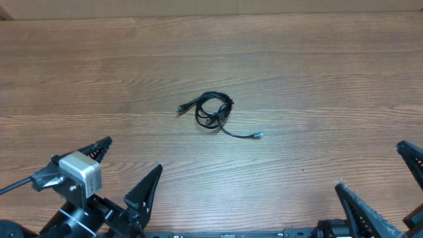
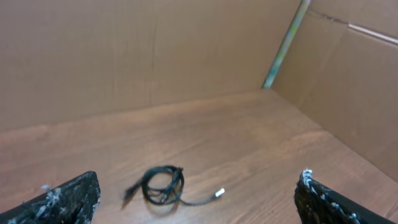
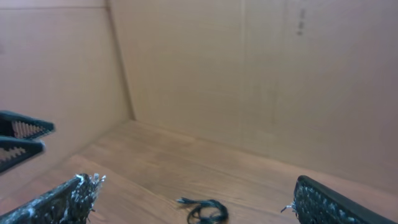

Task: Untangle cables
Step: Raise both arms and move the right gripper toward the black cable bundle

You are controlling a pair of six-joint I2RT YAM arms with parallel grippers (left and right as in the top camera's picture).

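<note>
The table [image 1: 317, 73] is wood-grain, smooth and matt. The cables [image 1: 213, 110] look like black plastic-coated cord, faintly glossy. The cardboard walls [image 2: 93, 56] are matt brown. The left gripper [image 1: 132, 153] has rough black jaws flecked white.

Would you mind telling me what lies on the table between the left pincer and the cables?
Nothing. The overhead view shows only bare wooden table between the open left pincer and the tangled cables.
</note>
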